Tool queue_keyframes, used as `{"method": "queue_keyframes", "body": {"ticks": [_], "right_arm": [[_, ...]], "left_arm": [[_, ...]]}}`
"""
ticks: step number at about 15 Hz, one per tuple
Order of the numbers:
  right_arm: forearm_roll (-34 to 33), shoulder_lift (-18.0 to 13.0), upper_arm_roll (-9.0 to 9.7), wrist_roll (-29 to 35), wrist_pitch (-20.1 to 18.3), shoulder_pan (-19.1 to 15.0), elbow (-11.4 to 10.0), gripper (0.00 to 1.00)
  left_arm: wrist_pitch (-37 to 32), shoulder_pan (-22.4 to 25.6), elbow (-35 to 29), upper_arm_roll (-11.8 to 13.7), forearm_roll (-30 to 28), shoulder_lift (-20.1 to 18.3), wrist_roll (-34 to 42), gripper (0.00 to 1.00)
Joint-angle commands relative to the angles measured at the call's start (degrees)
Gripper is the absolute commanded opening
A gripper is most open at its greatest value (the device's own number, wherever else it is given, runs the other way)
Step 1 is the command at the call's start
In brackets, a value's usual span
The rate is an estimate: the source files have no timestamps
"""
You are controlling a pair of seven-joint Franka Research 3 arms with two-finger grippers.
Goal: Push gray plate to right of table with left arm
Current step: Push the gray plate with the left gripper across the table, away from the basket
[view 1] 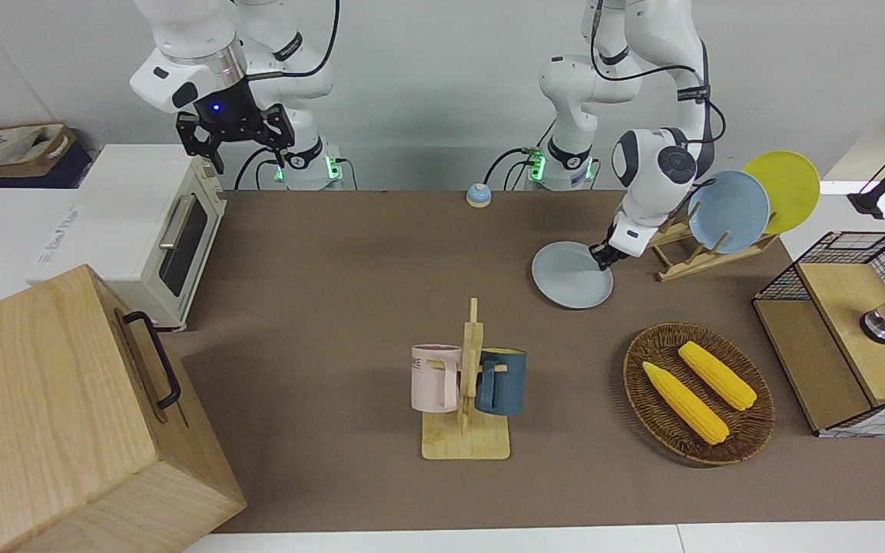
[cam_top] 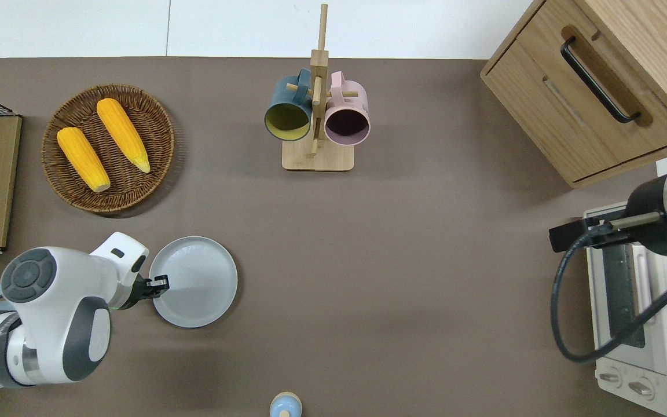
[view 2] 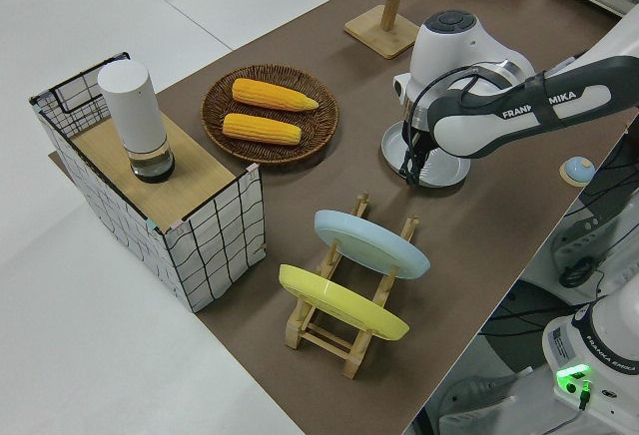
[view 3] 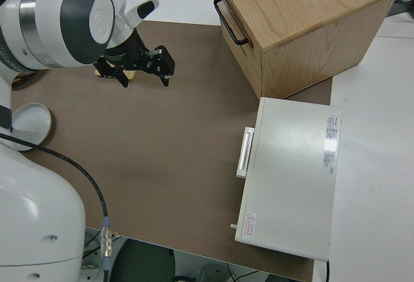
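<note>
The gray plate [view 1: 570,276] lies flat on the brown table [view 1: 335,261], toward the left arm's end; it also shows in the overhead view [cam_top: 197,282] and the left side view [view 2: 444,168]. My left gripper [view 1: 604,259] is low at the plate's rim on the side toward the plate rack, touching it, fingers together [cam_top: 160,284]. My right gripper [view 1: 233,142] is parked, open and empty [view 3: 143,70].
A wooden rack [view 1: 692,261] holds a light-blue plate [view 1: 728,211] and a yellow plate [view 1: 784,190]. A corn basket [view 1: 697,393], a mug tree [view 1: 467,384], a small bell [view 1: 478,195], a toaster oven [view 1: 170,230] and a wooden cabinet [view 1: 66,415] stand around.
</note>
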Motion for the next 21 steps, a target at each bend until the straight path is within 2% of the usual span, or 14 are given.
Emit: {"method": "queue_keyframes", "body": {"ticks": [1,5,10,16,18,21], "right_arm": [[0.3,-0.2,0.98,0.7,-0.9,-1.1,0.5,0.983],[0.3,-0.2,0.98,0.7,-0.9,-1.1,0.5,0.983],[0.2,-0.2,0.98,0.7,-0.9,-1.1,0.5,0.983],[0.3,-0.2,0.89,0.7,-0.9,-1.1,0.5,0.983],[0.3,-0.2,0.98,0.7,-0.9,-1.1,0.5,0.983],[0.3,-0.2,0.98,0.7,-0.9,-1.1,0.5,0.983]], "left_arm": [[0.6,-2.4,2.8,-5.1,-0.8,4.2,-9.7,0.00],[0.4,-2.3,5.8,-10.8,-0.9,5.7,-18.0,0.00],[0.4,-2.8,7.3,-15.4,-0.9,7.0,-26.2,0.00],[0.4,-3.4,16.4,-23.6,-0.8,15.1,-39.6,0.00],[0.4,-5.8,19.9,-23.8,-0.7,17.9,-43.4,0.00],[0.4,-9.2,23.2,-23.7,-0.2,19.9,-48.9,0.00]]}}
